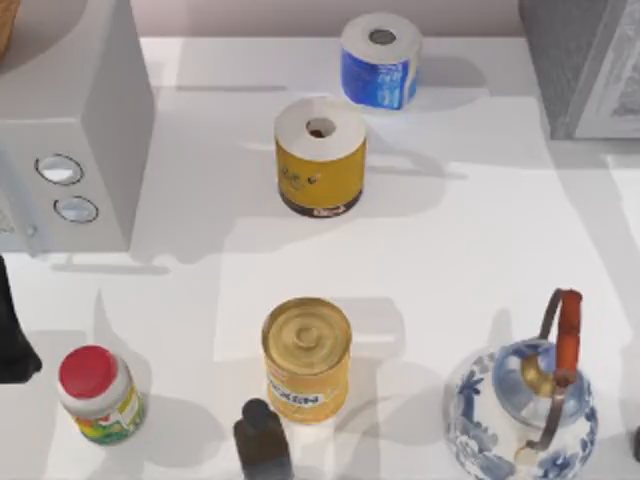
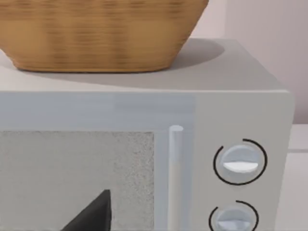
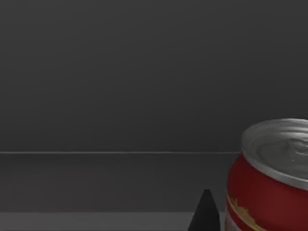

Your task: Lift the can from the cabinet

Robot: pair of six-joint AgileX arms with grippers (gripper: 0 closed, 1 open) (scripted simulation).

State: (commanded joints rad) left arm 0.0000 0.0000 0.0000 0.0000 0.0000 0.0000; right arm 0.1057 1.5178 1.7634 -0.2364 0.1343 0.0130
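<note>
The right tool [image 3: 206,211] sits inside the dark cabinet [image 1: 585,60], at two o'clock on the worktop [image 1: 470,230], just beside the can [image 3: 272,178]; its opening I cannot tell. This looks like the approach step; next it must centre on the can.

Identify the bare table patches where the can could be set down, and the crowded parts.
Free: the table between yellow roll, cabinet and teapot. Crowded: the near edge, with red-lidded jar, yellow tin, dark bottle.

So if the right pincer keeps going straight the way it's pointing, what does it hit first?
Probably the dark grey back wall; the small red can with a silvery top stands just beside that line, though depth is unclear.
</note>
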